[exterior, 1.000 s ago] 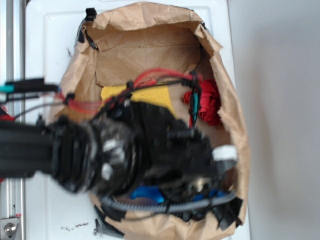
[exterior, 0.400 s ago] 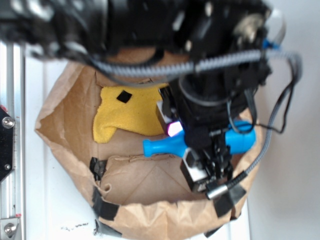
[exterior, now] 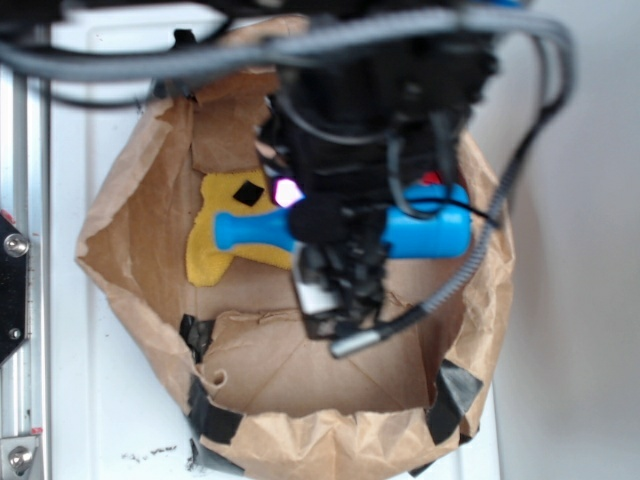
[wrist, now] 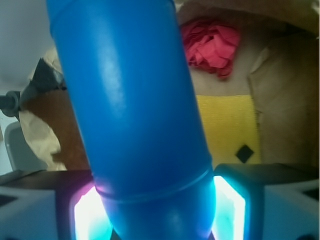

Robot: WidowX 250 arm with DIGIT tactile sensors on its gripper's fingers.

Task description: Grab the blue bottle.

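Wrist view: pincer clamped on blue bottle, both sides touching.

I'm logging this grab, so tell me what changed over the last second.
The pincer went from low in the bag to clamping the blue bottle, which now sits higher in the picture, over the yellow cloth. The paper bag, cloth and red rag stayed put.

glossy plastic blue bottle — crumpled paper bag
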